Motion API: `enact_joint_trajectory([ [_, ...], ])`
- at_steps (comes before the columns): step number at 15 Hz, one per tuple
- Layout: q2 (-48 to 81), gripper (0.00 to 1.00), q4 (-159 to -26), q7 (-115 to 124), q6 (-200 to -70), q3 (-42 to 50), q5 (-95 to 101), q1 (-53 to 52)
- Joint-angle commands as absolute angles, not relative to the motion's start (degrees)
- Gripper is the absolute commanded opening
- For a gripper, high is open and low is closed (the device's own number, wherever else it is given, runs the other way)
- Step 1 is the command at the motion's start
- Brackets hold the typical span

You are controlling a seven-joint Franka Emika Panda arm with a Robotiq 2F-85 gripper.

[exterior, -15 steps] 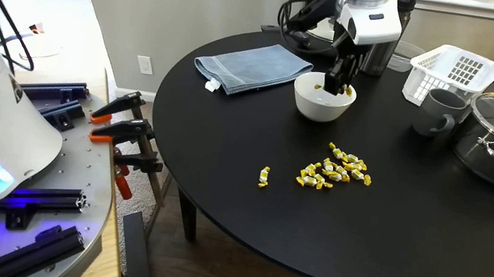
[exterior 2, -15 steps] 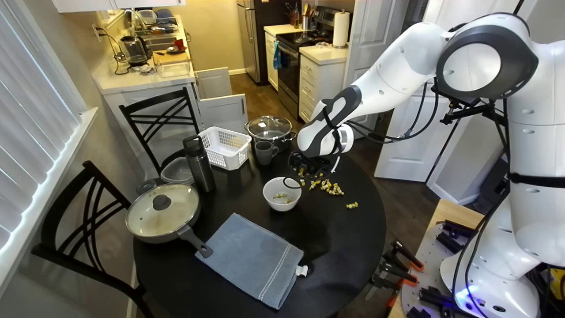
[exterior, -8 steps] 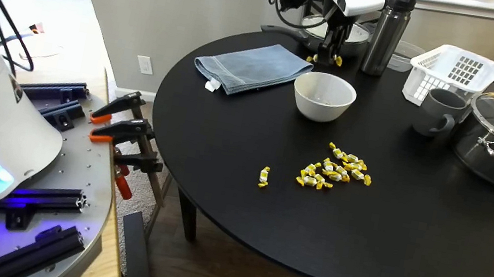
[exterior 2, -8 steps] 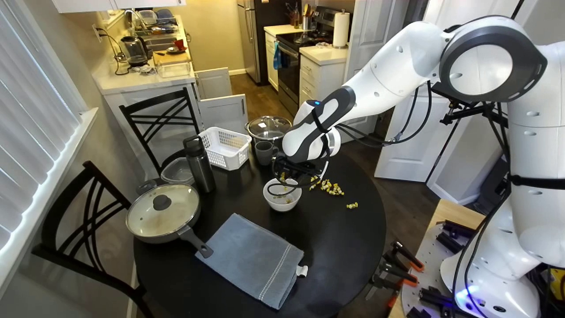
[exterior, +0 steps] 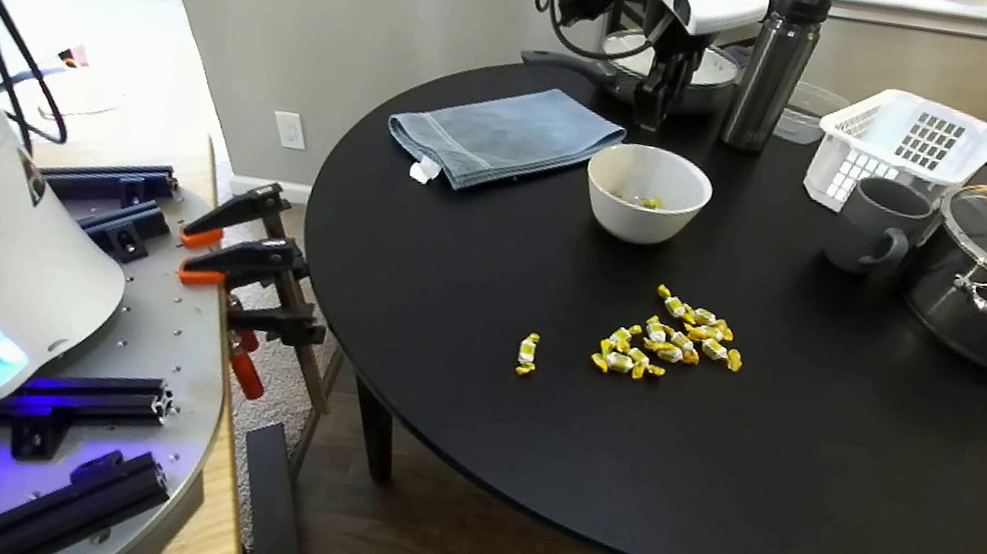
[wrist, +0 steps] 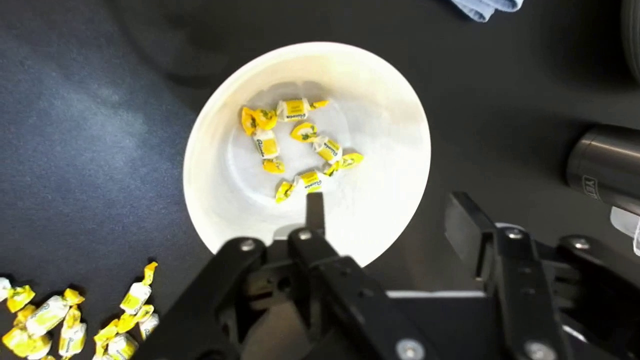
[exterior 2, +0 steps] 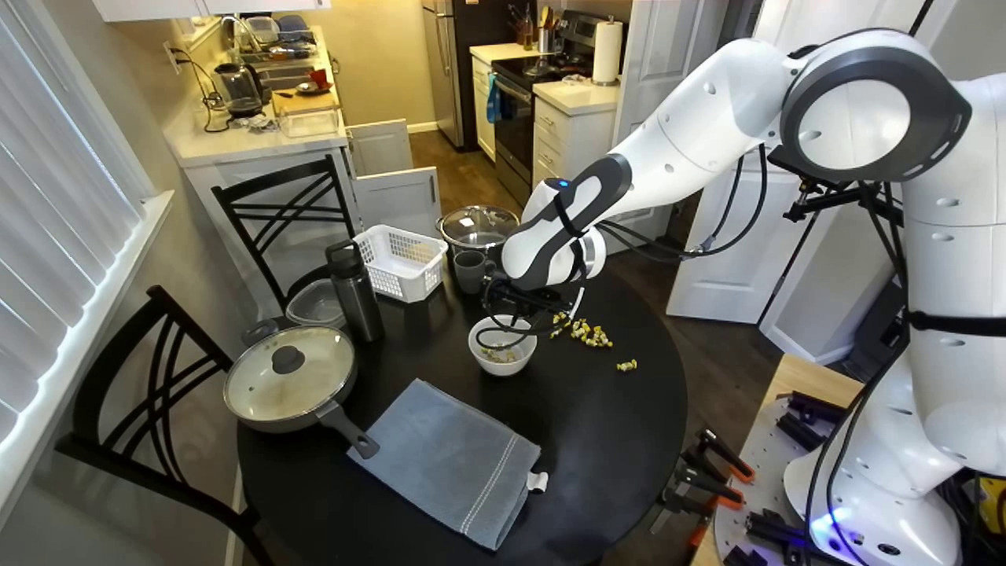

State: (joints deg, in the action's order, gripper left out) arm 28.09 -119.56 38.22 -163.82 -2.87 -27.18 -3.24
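A gripper [wrist: 389, 221], jaws apart and empty, hangs above a white bowl [wrist: 387, 120], whose raised wall likely corrals four wrapped candies [wrist: 327, 149], while in an exterior view loose candies [exterior: 683, 343] lie nearer.

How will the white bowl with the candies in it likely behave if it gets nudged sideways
The white bowl would probably slide before tipping, looking wider than tall, though it narrows downward. It is likely stiff: its outline, where visible, is evenly round in the wrist view. The wrapped candies lie loose inside, so they may shift.
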Motion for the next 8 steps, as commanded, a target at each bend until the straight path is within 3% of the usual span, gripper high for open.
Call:
enact_joint_trajectory([
  [1, 25.1, 0.95, -122.6, 37.0, -163.7, -0.1, -24.5, -3.9],
  [3, 23.8, 1.00, -124.2, 37.8, -163.1, 3.4, -21.2, -4.8],
  [8, 22.9, 1.00, -127.7, 38.4, -162.1, 10.9, -15.9, -3.5],
])
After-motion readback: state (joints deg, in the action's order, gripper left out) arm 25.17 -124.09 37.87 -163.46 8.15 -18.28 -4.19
